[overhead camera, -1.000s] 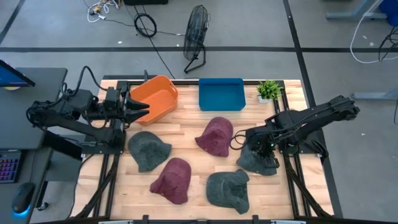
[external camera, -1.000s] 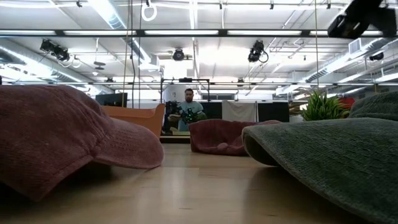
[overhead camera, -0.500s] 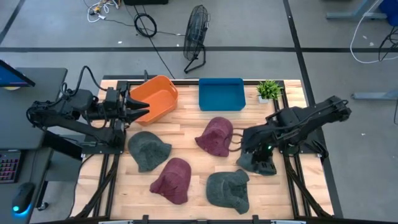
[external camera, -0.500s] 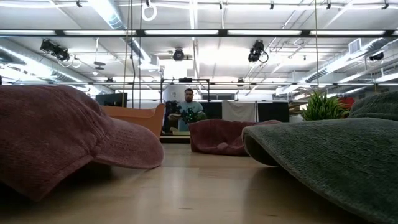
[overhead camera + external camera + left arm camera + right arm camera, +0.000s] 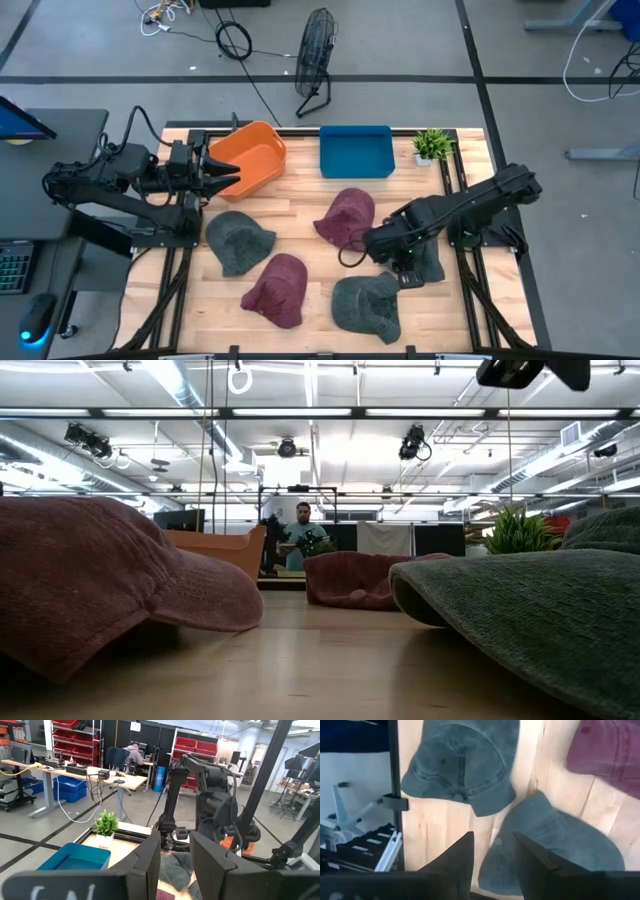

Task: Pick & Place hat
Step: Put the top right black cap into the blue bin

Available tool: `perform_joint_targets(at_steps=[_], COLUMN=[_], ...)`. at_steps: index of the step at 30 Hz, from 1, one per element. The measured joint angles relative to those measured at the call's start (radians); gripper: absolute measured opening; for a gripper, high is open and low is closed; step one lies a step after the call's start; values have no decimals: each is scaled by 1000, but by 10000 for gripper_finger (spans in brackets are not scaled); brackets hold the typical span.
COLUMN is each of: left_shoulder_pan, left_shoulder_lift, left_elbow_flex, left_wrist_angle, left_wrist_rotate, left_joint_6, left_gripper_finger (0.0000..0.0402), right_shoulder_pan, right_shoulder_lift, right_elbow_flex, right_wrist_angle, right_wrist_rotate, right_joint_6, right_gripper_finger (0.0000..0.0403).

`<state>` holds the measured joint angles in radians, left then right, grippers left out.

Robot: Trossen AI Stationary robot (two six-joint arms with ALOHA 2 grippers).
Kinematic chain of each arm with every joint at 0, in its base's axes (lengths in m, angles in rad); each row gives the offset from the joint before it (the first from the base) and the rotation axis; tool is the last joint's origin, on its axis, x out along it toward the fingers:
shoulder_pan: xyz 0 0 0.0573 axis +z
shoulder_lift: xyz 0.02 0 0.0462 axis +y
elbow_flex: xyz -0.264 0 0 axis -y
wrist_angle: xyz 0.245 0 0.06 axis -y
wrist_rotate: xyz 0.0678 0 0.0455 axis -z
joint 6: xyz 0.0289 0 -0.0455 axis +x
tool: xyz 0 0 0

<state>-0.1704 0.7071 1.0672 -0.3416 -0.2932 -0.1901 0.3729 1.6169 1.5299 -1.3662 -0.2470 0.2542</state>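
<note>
A light wooden slatted table point(image 5: 300, 215) filled the middle of the overhead view, with five soft fabric hats spread across it. A dark green hat point(image 5: 238, 240) lay on the left part of the table, a maroon hat point(image 5: 277, 289) near the front edge, and a second maroon hat point(image 5: 347, 218) near the centre. A second dark green hat point(image 5: 368, 306) lay at the front right. A third dark green hat point(image 5: 428, 262) lay by the right edge, partly under the right arm.

At the back of the table stood an orange plastic bin point(image 5: 252, 160) and, just beside it, a blue rectangular tray point(image 5: 355, 151). A small green potted plant point(image 5: 432, 145) stood in the back right corner.

The right gripper point(image 5: 372, 243) hung above the table between the central maroon hat and the green hats at the right. Its two dark fingers point(image 5: 454, 862) stood apart with a gap between them, holding nothing and touching no hat.

The left gripper point(image 5: 222, 174) rested at the left edge, pointing at the orange bin. Its fingers point(image 5: 150, 860) showed a narrow gap and held nothing.
</note>
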Motion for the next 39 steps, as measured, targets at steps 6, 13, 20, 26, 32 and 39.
perform_joint_targets(at_steps=[6, 13, 20, 26, 32, 39], left_shoulder_pan=[0, 0, 0, 0, 0, 0], left_shoulder_lift=[33, 72, 71, 70, 70, 70], left_elbow_flex=[0, -1, -1, -1, -1, -1], left_wrist_angle=[1, 0, 7, 44, 43, 42], left_wrist_rotate=[0, 0, 0, 0, 0, 0], left_joint_6=[1, 3, 0, 3, 3, 3], left_gripper_finger=[110, 110, 110, 110, 110, 110], right_shoulder_pan=[1, 0, -6, -6, -6, -5], right_shoulder_lift=[57, 139, 190, 219, 221, 191], right_elbow_flex=[0, -1, -10, -45, -151, -190], right_wrist_angle=[-1, -6, 123, 207, 231, 174], right_wrist_rotate=[-3, 3, 73, 79, 77, 128], right_joint_6=[-99, -173, -193, -195, -177, -220], right_gripper_finger=[135, 141, 162, 164, 164, 164])
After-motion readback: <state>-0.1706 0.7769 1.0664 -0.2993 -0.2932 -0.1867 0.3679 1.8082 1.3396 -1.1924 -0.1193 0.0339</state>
